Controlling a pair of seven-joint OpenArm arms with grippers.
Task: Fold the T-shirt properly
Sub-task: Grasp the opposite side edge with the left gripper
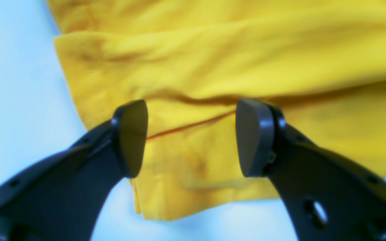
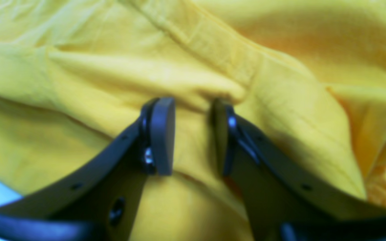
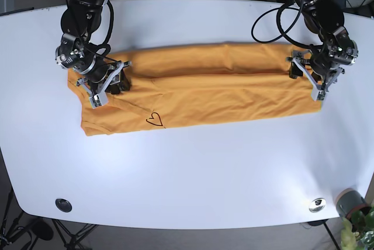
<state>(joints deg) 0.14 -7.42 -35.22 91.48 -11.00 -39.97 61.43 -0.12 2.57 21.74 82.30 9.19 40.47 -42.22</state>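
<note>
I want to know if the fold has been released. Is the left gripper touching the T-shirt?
Cannot tell. In the left wrist view the left gripper stands open over the T-shirt, no cloth between its fingers, but whether the tips rest on it is unclear.

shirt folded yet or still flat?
Partly folded: the shirt lies as a long band, its far edge doubled over lengthwise. The grippers are at its ends, the left open, the right partly closed.

I see a white table (image 3: 193, 174) before me. On its near edge, a black round cap (image 3: 63, 205) sits left and a silver one (image 3: 317, 204) right. A potted plant (image 3: 356, 215) stands just beside the near right corner.
</note>
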